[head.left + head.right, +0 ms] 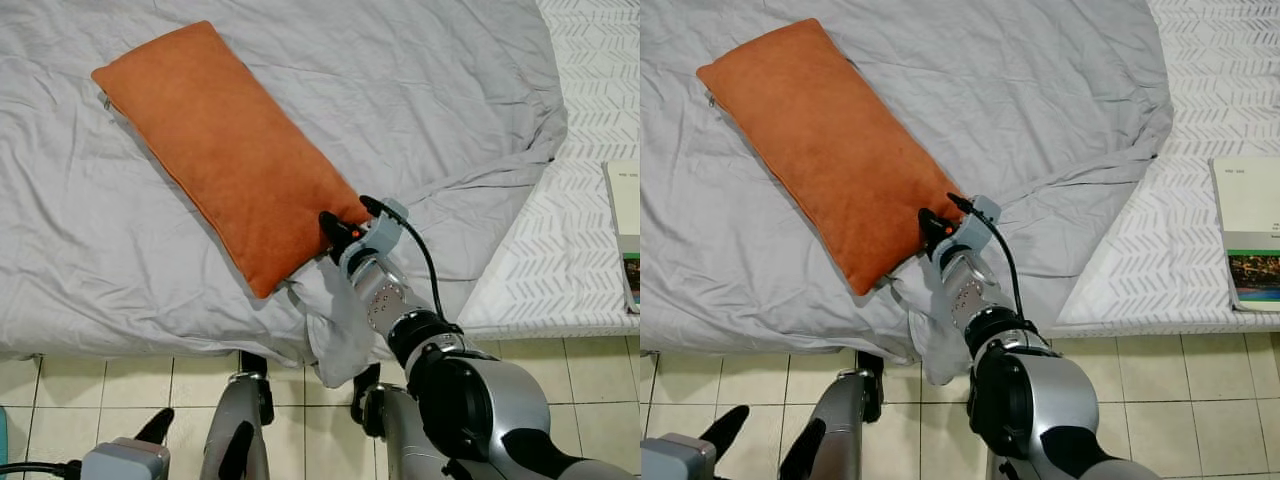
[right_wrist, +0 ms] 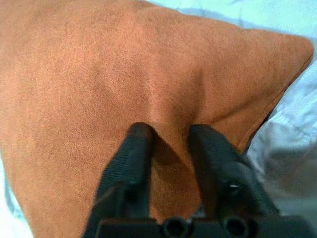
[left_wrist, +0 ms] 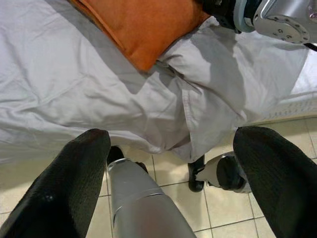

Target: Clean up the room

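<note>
An orange pillow (image 1: 225, 150) lies slantwise on the grey sheet (image 1: 420, 90) of the bed. My right gripper (image 1: 345, 222) is at the pillow's near corner, by the bed's front edge. In the right wrist view its fingers (image 2: 136, 148) pinch a raised fold of the orange pillow (image 2: 99, 74), so the gripper (image 2: 171, 130) is shut on it. My left gripper (image 3: 173, 136) is held high over the tiles in front of the bed, open with nothing between its fingers; the pillow's corner (image 3: 143, 29) is seen beyond it.
The grey sheet's corner (image 1: 340, 330) droops over the bed edge beside my right arm. To the right is bare white patterned mattress (image 1: 570, 250) with a book (image 1: 1245, 235) on it. Beige floor tiles (image 1: 1160, 390) lie below, and my legs stand close to the bed.
</note>
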Robot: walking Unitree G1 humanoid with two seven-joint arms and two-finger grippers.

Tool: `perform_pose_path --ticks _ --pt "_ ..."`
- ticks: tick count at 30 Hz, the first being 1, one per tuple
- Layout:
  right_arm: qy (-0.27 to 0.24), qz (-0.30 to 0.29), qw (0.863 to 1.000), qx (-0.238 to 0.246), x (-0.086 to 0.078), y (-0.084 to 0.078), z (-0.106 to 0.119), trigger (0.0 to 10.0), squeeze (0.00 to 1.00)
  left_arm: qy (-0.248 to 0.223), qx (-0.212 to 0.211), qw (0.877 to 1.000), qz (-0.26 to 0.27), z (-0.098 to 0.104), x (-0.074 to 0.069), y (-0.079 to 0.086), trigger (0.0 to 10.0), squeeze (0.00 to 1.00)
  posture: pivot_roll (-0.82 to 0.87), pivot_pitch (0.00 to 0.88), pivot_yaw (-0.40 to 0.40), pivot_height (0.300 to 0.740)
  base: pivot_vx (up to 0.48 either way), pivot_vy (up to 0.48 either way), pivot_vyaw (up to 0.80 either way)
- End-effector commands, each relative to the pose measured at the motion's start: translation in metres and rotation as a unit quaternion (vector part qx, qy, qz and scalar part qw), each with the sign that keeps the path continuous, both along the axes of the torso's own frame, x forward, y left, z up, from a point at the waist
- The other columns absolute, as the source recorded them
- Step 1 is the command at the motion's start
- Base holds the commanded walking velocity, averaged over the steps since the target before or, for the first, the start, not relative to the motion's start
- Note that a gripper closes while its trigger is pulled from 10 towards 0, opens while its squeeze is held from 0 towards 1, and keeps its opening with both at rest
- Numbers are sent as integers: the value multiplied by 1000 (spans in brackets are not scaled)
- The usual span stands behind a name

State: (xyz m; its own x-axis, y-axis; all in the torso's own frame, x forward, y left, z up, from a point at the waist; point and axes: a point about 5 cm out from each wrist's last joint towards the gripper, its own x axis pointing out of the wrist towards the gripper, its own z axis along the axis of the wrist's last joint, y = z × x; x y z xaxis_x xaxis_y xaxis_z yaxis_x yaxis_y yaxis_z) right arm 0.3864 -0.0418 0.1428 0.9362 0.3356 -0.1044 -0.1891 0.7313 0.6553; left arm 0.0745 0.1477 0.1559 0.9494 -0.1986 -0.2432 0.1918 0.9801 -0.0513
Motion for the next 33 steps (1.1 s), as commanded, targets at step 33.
perform_pose_path --ticks 33 --pt "54 10 997 50 -48 31 -41 0 0 -42 -14 999 -19 -47 84 -9 10000 0 127 400 -135 740 0 0 0"
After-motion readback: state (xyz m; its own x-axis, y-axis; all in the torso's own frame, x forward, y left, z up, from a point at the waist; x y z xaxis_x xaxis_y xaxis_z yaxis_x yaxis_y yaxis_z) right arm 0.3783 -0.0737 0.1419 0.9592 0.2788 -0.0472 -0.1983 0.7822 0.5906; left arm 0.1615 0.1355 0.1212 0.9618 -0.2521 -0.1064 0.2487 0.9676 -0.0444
